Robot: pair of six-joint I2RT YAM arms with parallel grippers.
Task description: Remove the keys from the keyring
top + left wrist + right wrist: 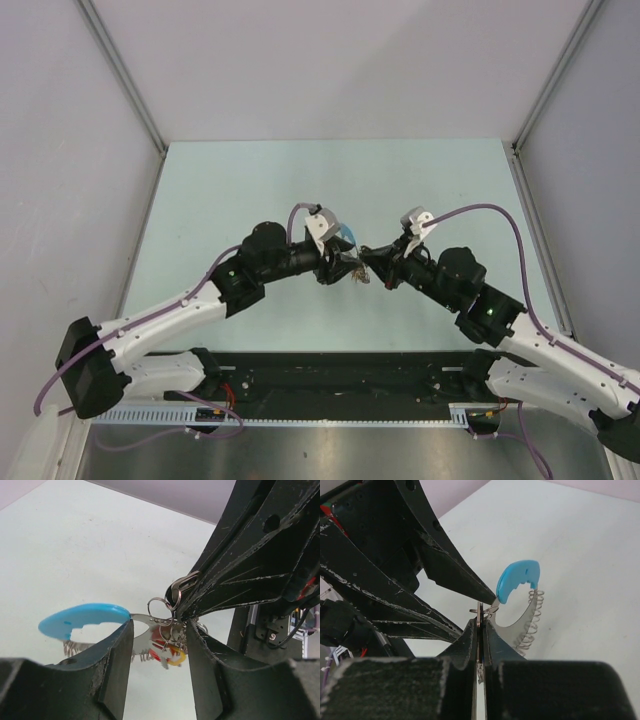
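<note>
Left wall (60, 150) is well apart from the action, with bare bench (250, 190) between them and more running to the back wall. Left arm (180, 310) comes in low from its base, elbow out left, wrist turned toward centre.

Left claw (340, 265): jaws about half apart. The keys (167, 647) sit just beyond the open fingertips. They're not actually clamped. The blue strap (82, 619) sticks out past its left finger, with a small spring (532, 622) beside it. The ring (159, 606) is just above the keys, at the claw tips.

Everything sits mid-bench, where the two claws meet tip to tip.

Right claw (479, 630): pinched fully closed on a thin flat bit of metal, seen edge-on. It looks like one of the keys. The tip touches the bunch from the right.

Right arm (560, 350) mirrors the left, elbow out right and forearm angled in. The bench runs on to the right wall (600, 150), which is also well apart.
</note>
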